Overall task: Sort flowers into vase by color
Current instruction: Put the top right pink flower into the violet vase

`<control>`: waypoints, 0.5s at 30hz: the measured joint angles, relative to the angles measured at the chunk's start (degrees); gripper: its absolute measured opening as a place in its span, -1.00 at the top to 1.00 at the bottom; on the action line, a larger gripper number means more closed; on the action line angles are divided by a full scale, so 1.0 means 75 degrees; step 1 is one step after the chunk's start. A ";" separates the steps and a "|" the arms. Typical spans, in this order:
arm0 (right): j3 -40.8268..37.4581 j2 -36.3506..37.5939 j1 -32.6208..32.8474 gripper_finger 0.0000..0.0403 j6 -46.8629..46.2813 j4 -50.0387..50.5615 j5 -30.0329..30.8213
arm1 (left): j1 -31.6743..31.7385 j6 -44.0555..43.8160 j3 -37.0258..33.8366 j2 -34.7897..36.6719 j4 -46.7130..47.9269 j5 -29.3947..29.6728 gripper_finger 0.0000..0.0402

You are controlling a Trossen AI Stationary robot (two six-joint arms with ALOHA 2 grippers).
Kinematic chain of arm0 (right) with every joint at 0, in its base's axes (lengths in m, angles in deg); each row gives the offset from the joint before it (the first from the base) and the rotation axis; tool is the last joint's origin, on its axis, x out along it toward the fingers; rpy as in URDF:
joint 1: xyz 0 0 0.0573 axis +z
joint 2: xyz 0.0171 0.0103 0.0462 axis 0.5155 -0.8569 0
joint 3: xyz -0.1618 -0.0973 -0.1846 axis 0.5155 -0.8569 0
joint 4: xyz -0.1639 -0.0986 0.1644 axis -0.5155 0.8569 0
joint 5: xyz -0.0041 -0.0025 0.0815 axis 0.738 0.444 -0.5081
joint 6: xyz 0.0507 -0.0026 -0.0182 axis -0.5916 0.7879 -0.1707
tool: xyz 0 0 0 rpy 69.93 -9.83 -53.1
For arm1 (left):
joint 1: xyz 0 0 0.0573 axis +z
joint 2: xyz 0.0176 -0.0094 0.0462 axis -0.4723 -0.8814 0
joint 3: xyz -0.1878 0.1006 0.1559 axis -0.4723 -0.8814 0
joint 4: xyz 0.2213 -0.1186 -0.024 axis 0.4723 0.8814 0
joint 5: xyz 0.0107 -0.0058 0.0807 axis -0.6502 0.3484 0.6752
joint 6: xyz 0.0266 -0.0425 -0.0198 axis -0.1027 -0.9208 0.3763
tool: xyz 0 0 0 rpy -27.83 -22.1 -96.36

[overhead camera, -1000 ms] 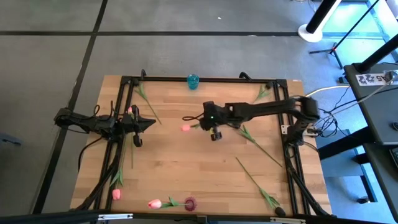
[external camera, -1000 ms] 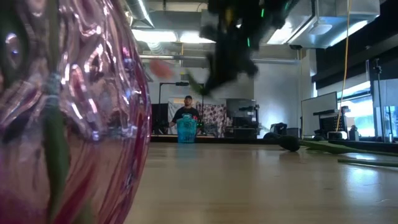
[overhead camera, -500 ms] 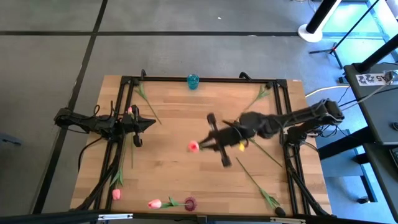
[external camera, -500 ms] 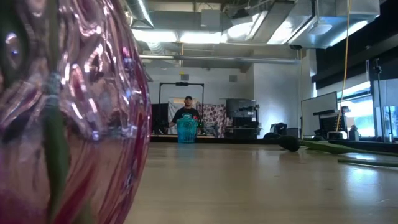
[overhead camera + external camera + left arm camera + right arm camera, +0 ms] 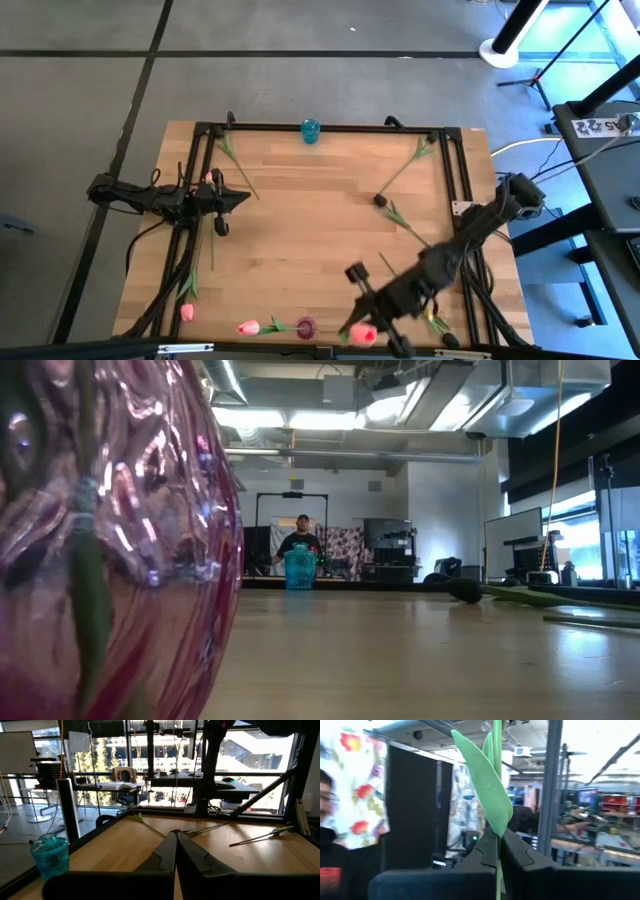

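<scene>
My right gripper (image 5: 362, 314) is at the table's near edge, right of the pink glass vase (image 5: 305, 326) (image 5: 110, 540), shut on a pink-headed flower (image 5: 362, 335). My left gripper (image 5: 240, 197) (image 5: 176, 845) waits shut over the left side of the table. A blue vase (image 5: 311, 129) (image 5: 300, 568) (image 5: 50, 857) stands at the far edge. Pink flowers (image 5: 248, 327) lie near the left corner (image 5: 186, 312), beside the pink vase and by the left arm (image 5: 210, 177). A dark-headed flower (image 5: 380, 200) (image 5: 465, 590) and other stems (image 5: 425, 240) lie on the right half. My right gripper pinches the pink flower's green stem (image 5: 497, 851) between its two fingers, just below a long leaf (image 5: 487, 780). The stem runs across the fingers and on past them. In the high view the pink head (image 5: 362, 335) shows right beside the gripper, over the near edge.
A black frame (image 5: 330, 127) runs around the table's edges. A further stem (image 5: 410, 295) lies close under the right arm near the right corner. The middle of the wooden table (image 5: 300, 240) is bare. A person (image 5: 302, 538) stands in the room behind the blue vase.
My right gripper has swung from the table's middle toward the near edge, turning as it went, and carried the pink flower with it. The flower's head has gone from mid-table to beside the pink vase. The arm has left the low view.
</scene>
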 joint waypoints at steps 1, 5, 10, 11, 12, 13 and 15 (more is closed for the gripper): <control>-0.0001 -0.0213 0.0088 0.99 0.0030 -0.0291 0.0191 | -0.0001 0.0000 0.0001 -0.0001 0.0000 0.0002 0.98; 0.0002 -0.0986 0.0138 0.99 -0.0196 -0.1672 0.0699 | -0.0001 -0.0001 0.0003 0.0001 0.0003 0.0003 0.98; -0.0009 -0.1477 0.0116 0.99 -0.0279 -0.2233 0.1395 | -0.0001 -0.0001 0.0002 0.0000 0.0001 0.0002 0.98; -0.0008 -0.1480 0.0116 0.99 -0.0266 -0.2257 0.1506 | -0.0001 -0.0001 0.0002 0.0001 0.0000 0.0000 0.98; -0.0006 -0.1480 0.0110 0.99 -0.0246 -0.2272 0.1599 | -0.0001 -0.0001 0.0000 0.0001 0.0000 0.0000 0.98; -0.0003 -0.1480 0.0107 0.99 -0.0234 -0.2226 0.1707 | 0.0000 0.0002 0.0000 0.0000 0.0000 0.0003 0.98; -0.0003 -0.1485 0.0107 0.99 -0.0226 -0.1994 0.1925 | -0.0001 0.0002 0.0002 0.0000 0.0001 0.0001 0.98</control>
